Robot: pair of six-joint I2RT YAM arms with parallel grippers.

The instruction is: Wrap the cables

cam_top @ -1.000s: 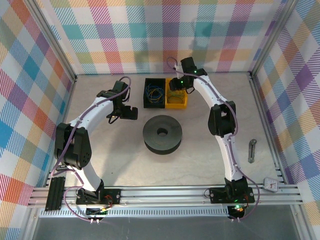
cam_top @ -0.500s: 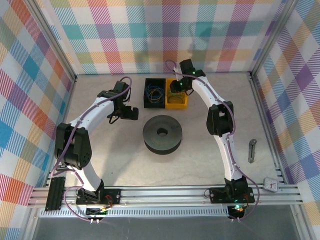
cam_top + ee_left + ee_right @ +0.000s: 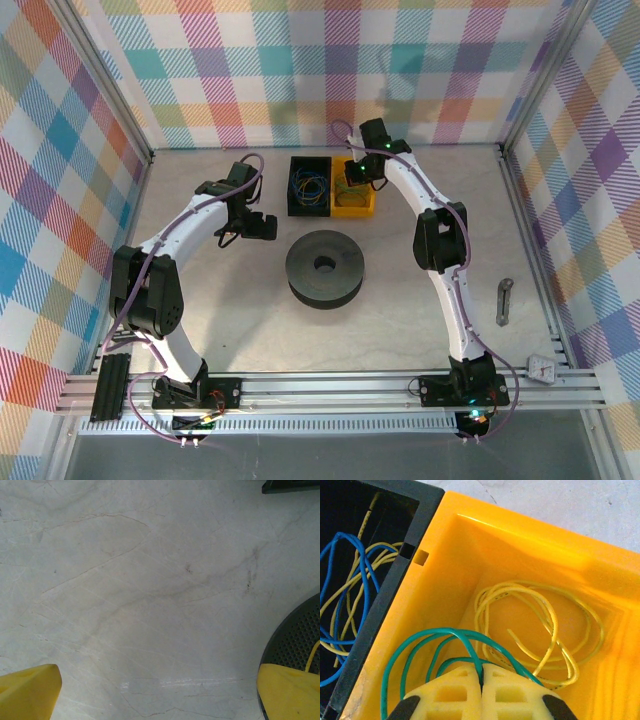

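In the right wrist view my right gripper (image 3: 481, 677) is shut on a loop of green cable (image 3: 450, 634) inside the yellow bin (image 3: 445, 575). A coil of yellow cable (image 3: 545, 630) lies on that bin's floor. Blue cables (image 3: 350, 580) and more yellow ones lie tangled in the black bin (image 3: 415, 510) beside it. From above, the right gripper (image 3: 352, 180) reaches into the yellow bin (image 3: 358, 208) behind the black spool (image 3: 325, 268). My left gripper (image 3: 262, 226) hovers open over bare table left of the spool, its yellow fingertips (image 3: 27, 690) wide apart.
The black bin (image 3: 309, 185) and the yellow bin stand side by side at the back. A grey tool (image 3: 504, 300) and a small white timer (image 3: 543, 368) lie at the right. A black bar (image 3: 110, 388) rests at the near left corner.
My right gripper's jaws have closed on the green cable in the yellow bin. The left arm has not moved.
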